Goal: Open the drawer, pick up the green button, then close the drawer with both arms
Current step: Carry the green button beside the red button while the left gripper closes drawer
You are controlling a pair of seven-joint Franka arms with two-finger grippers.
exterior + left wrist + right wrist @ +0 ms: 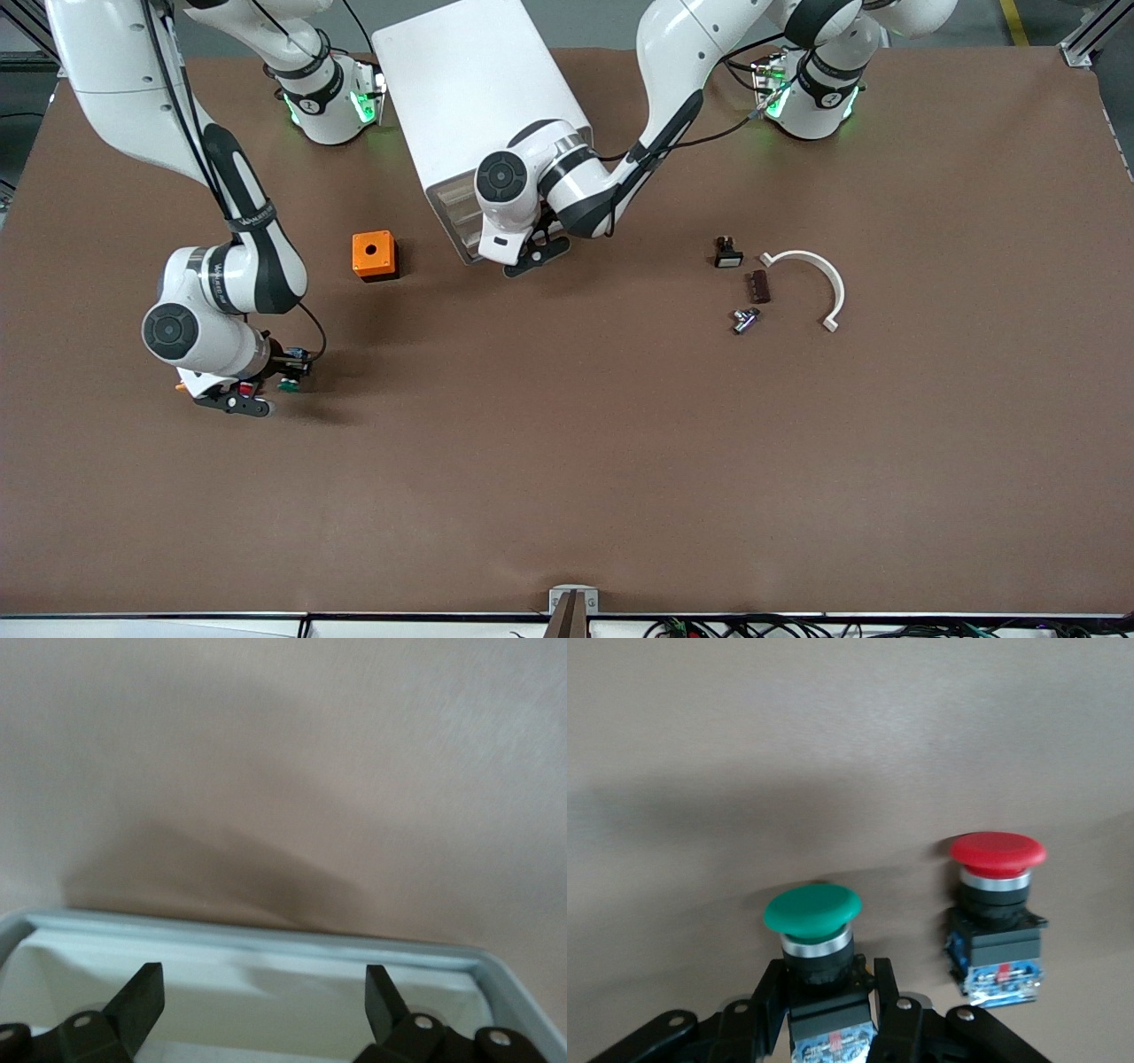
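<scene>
Brown table (567, 461), bearing a white cabinet (469, 80) near the robots' bases, between the two arms. Cream drawer (266, 943) of that cabinet shut, the cabinet's pale rim and front across the bottom of the left wrist view. Left gripper (534, 254) poised at the cabinet's front, fingers (142, 997) spread wide with nothing between them. Right gripper (257, 390) low over the table toward the right arm's end, nearer the front camera than the orange box (373, 254), fingers (888, 992) pinching the black-and-blue body of the green button (812, 908). Red button (998, 853) standing upright on the table just beside the green one, apart from it. Toward the left arm's end, well apart from the cabinet: a curved white band (813, 282), a small black part (727, 253), a dark brown block (758, 286) and a small metal fitting (744, 319) nearest the front camera
</scene>
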